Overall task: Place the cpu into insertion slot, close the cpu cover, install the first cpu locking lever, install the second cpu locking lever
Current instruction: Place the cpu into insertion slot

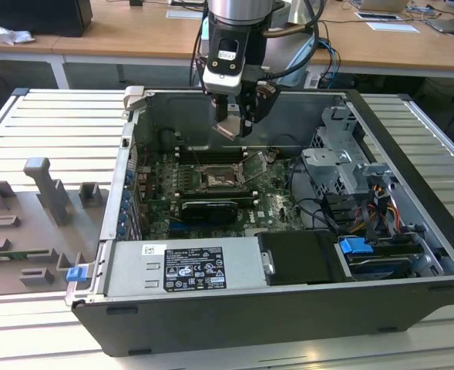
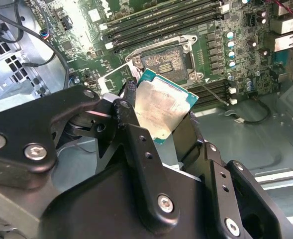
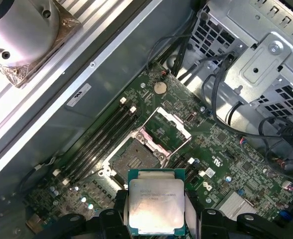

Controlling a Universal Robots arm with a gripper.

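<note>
Overhead, hand point(image 1: 233, 127) gripping cpu point(image 3: 155, 208) above insertion slot point(image 3: 133, 158), cpu cover point(image 3: 170, 128) swung open, memory slots point(image 3: 104, 137) alongside, cables point(image 3: 221, 99) nearby

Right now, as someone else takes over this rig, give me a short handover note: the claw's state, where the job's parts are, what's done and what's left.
Claw: shut on the cpu, gripped by its edges with the metal top facing the wrist cameras, hovering above the motherboard.
Insertion slot: empty, contacts exposed.
Cpu cover: flipped open beside the slot.
Done: the cpu is picked up and carried over the board.
Left: the cpu is not seated, the cover is not closed, and neither locking step is done.
</note>
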